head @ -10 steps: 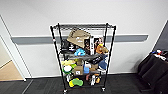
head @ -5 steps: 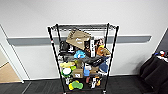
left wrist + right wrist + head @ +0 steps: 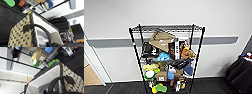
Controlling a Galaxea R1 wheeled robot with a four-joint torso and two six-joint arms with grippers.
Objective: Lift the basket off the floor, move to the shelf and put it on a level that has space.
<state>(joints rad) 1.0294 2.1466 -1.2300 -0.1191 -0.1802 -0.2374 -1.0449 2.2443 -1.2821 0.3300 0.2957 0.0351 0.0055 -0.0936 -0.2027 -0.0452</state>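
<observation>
The shelf stands straight ahead against the white wall, a black wire rack with toys and boxes crowding its lower tiers. Its top level is a bare wire grid. The basket hangs close under my left wrist, with checkered weave, a dark rim and pale lining, and its black loop handle arches upward. From my right wrist I see the basket's other end and its second loop handle. Beyond the basket in both wrist views are the rack's lower tiers.
A grey rail runs along the wall behind the rack. A dark bag or seat sits at the right, and a doorway with a wooden floor opens at the left. The floor is dark.
The whole head view has shifted: the rack now looks larger and closer, so the camera has moved toward it. The things on the rack have not moved.
</observation>
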